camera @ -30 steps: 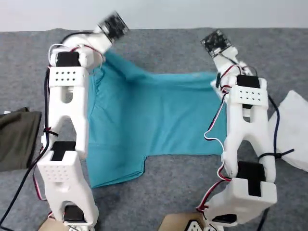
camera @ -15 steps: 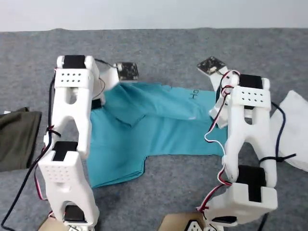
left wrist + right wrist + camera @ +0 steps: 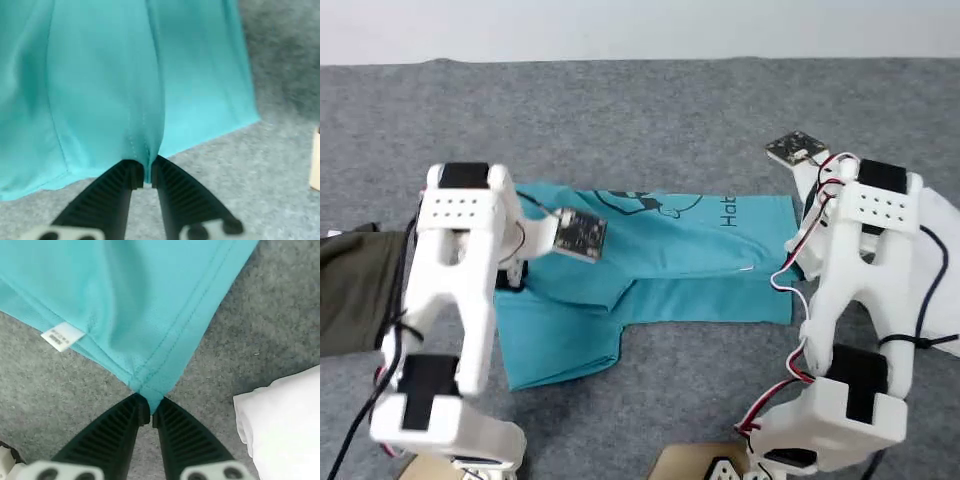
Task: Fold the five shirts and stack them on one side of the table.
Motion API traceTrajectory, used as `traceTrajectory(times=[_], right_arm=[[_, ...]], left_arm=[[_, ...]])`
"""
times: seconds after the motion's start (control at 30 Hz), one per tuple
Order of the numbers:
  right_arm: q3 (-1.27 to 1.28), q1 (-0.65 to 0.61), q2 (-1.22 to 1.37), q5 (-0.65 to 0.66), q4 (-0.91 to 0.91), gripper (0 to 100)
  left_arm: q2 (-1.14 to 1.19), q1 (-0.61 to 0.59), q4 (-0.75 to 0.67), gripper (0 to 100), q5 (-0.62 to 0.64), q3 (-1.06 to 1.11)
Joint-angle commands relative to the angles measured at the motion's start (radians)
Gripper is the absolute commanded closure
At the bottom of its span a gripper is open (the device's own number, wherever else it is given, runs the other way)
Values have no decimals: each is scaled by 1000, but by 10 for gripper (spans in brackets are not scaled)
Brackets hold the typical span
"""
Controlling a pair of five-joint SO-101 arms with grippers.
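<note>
While left tool (image 3: 143, 175) and right tool (image 3: 150, 412) each pinch teal shirt (image 3: 660, 250), white shirt (image 3: 285, 420) just beside

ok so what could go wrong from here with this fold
The left end effector pinches only a thin pleat at the edge of the teal shirt, and the right end effector holds just a corner tip; either could slip free mid-fold. The right one is also close to the white cloth, which it might snag or drag. The sleeve pokes out below the folded layer, so the fold may end up uneven.
</note>
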Motion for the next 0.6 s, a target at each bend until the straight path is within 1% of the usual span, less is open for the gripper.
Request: traceTrajectory(times=[0.0, 0.1, 0.23, 0.57], right_arm=[[-9, 10, -62, 11, 2, 988], [17, 15, -64, 11, 2, 988], [35, 15, -65, 11, 13, 988], [98, 10, -65, 11, 5, 988]], left_arm=[[-124, 12, 32, 998, -48, 87], [-181, 12, 32, 998, -77, 171], [-233, 11, 32, 998, -86, 254], [-258, 11, 32, 998, -104, 418]])
